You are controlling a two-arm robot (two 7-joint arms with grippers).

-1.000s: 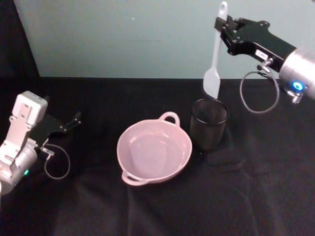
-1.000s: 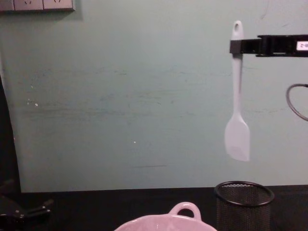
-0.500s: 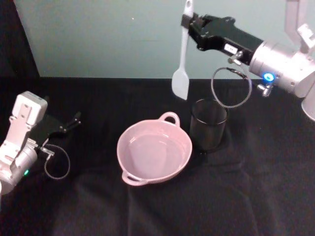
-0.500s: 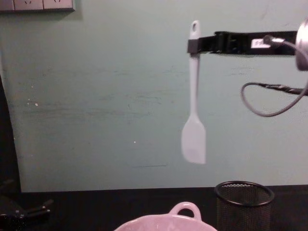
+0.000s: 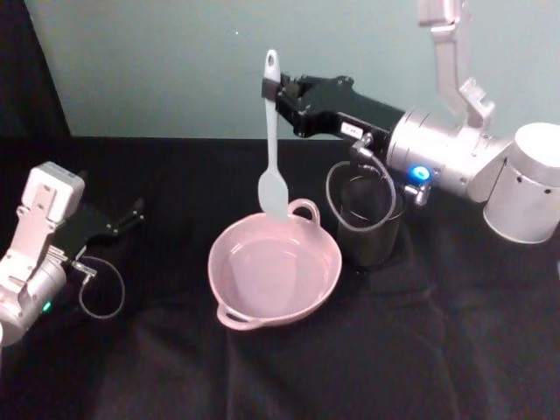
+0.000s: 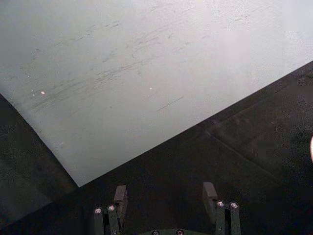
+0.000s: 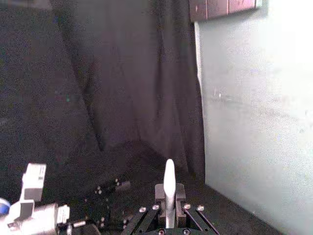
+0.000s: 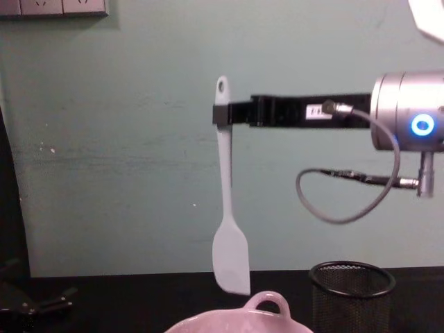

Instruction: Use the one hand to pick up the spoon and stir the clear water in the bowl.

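Head view: right gripper (image 5: 273, 90) is raised over the middle of the desk (image 5: 350, 367), reaching in from the right. Its fingers are clamped on the spoon (image 5: 270, 149) high on the handle, just under the oval hole.

- Spoon hangs upright, blade down. Blade tip overlaps the far rim of the bowl (image 5: 213, 262), just left of the loop handle (image 5: 303, 208).
- Bowl sits on the desk near the centre. Black mesh cup (image 5: 372, 236) stands just beside it on the right, under the right wrist (image 5: 433, 157), where a blue ring glows.
- Left gripper (image 5: 131, 213) lies low at the desk's left edge, well apart from the bowl.

Chest view: right gripper (image 8: 220, 114) lies level and the spoon (image 8: 223, 173) drops straight from it against the green wall (image 8: 104, 139).

- Blade end is above the bowl (image 8: 229, 322) rim, not inside it, with a small gap to the loop handle (image 8: 267, 300).
- Cup (image 8: 350, 298) is to the right. A grey cable (image 8: 347, 208) loops below the wrist.
- Left gripper (image 8: 48, 303) is at the lower left.

Right wrist view: the tip of the spoon (image 7: 169, 183) handle stands up between the two fingers (image 7: 159, 192), which are closed against it on both sides.

Left wrist view: left gripper (image 6: 165, 193) has its fingers (image 6: 120, 196) spread apart with nothing between them, over the dark desk (image 6: 244, 137).
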